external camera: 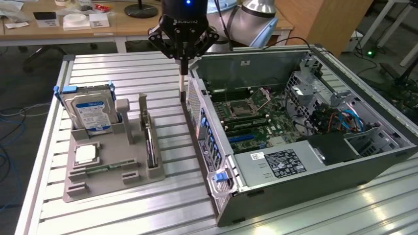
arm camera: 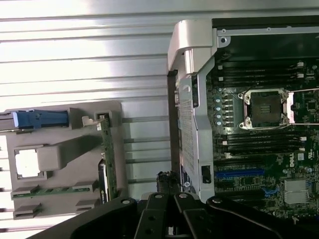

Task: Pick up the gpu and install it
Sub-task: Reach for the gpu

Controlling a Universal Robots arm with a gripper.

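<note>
The gpu (external camera: pixel 150 144) is a thin dark card standing on edge in the slot on the side of the grey parts tray (external camera: pixel 114 183) that faces the computer case. The wrist view has the gpu (arm camera: pixel 104 149) as a slim green-edged blade along the tray's edge. My gripper (external camera: pixel 183 95) hangs over the table between the tray and the open computer case (external camera: pixel 313 161), close to the case's rear corner. Its fingers are shut into one thin stick, and I see nothing held between them. The gripper (arm camera: pixel 166 180) is apart from the gpu. The motherboard (arm camera: pixel 264 149) lies exposed inside the case.
The tray also holds a silver hard drive with a blue-white label (external camera: pixel 91 110), a square processor chip (external camera: pixel 86 154) and a memory stick (external camera: pixel 104 169). The case wall (arm camera: pixel 192 124) rises right beside the fingers. Desks with clutter (external camera: pixel 72 22) stand behind the slatted table.
</note>
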